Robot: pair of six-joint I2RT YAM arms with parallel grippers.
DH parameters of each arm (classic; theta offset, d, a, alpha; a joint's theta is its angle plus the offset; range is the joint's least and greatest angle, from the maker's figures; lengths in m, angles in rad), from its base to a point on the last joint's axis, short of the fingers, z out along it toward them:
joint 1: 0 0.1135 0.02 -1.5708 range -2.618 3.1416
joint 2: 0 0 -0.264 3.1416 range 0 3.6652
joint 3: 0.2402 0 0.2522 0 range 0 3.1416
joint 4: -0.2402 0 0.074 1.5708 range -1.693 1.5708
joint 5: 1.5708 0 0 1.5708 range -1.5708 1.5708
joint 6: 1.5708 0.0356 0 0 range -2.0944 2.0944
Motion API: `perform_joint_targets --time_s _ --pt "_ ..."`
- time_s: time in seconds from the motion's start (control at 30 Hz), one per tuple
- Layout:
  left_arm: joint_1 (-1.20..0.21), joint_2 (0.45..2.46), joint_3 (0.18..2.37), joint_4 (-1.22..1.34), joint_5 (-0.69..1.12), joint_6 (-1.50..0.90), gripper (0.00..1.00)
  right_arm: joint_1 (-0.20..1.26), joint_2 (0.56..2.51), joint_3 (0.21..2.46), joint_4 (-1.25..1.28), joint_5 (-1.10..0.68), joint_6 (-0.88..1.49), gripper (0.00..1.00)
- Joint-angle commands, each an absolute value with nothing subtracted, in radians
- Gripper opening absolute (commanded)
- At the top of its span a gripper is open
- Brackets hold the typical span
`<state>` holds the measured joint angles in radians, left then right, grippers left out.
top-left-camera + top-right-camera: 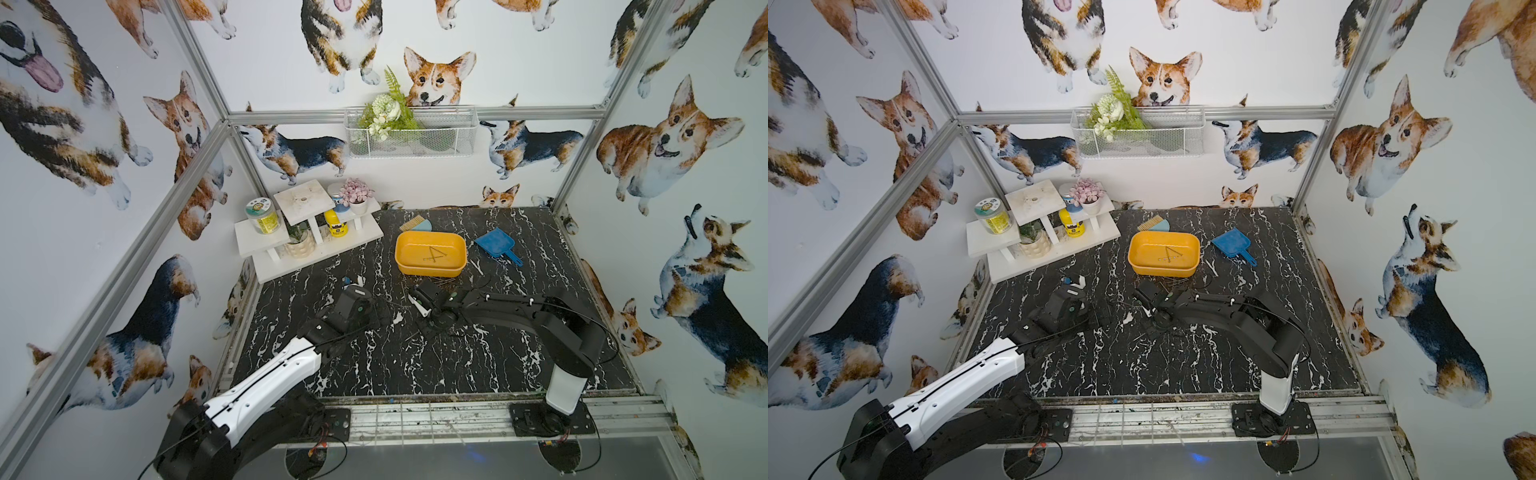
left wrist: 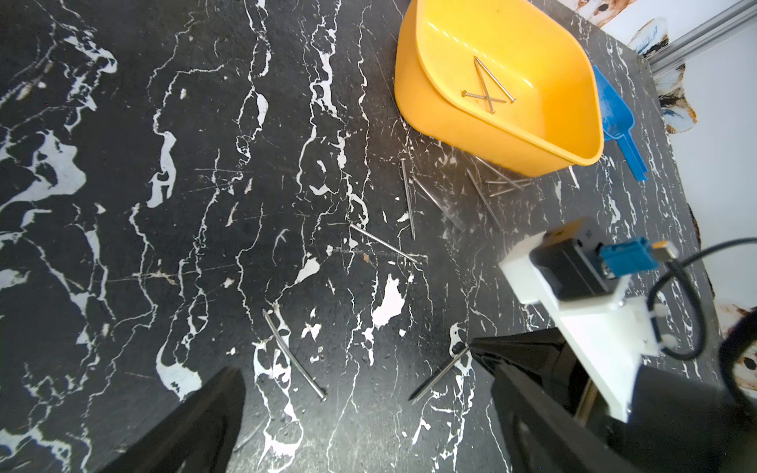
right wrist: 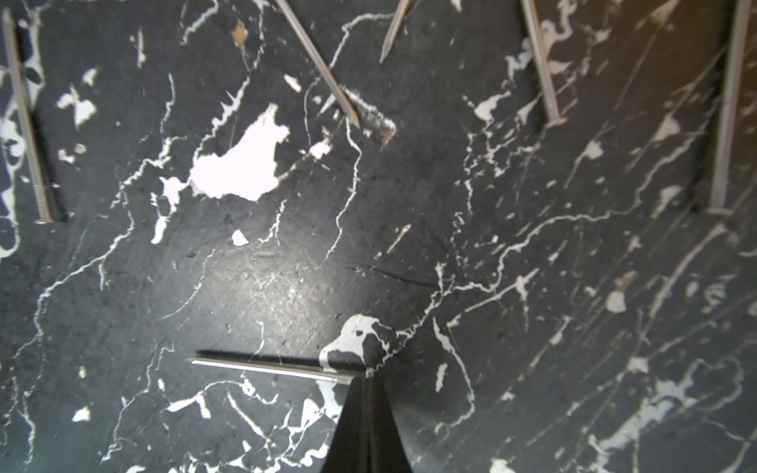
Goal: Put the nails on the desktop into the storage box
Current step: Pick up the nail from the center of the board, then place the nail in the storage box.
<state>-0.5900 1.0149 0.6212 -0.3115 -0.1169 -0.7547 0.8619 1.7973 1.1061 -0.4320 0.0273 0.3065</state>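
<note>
Right wrist: nail (image 3: 270, 368) in right gripper (image 3: 363, 383)

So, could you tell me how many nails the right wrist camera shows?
6: one nail pinched in the right gripper; five loose on the desktop; more lie outside this view.

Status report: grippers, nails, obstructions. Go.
Left gripper open, empty. Right gripper shut on one nail. A few nails in the storage box, more loose nails on the desktop. Blue dustpan to the right of the box, not in the way.
</note>
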Motion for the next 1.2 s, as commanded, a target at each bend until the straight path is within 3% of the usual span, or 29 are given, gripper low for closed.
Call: perform_joint_targets --time_s 0.0,0.33,0.63,0.87,1.17 --pt "-0.589 1.020 0.633 -0.299 -0.112 -0.741 1.00 0.862 1.778 1.109 -0.454 0.032 0.317 0.00" --pt "-0.588 1.005 0.631 -0.311 -0.120 -0.738 1.00 0.819 1.722 1.177 -0.499 0.036 0.309 0.00" --pt "-0.588 1.016 0.636 -0.299 -0.117 -0.735 1.00 0.630 1.703 1.346 -0.554 0.005 0.250 0.00" --pt "-0.586 1.034 0.647 -0.299 -0.115 -0.732 1.00 0.489 1.850 1.594 -0.583 -0.028 0.241 0.00" --pt "-0.571 1.036 0.652 -0.322 -0.110 -0.734 1.00 0.444 2.123 1.934 -0.686 -0.009 0.236 0.00"
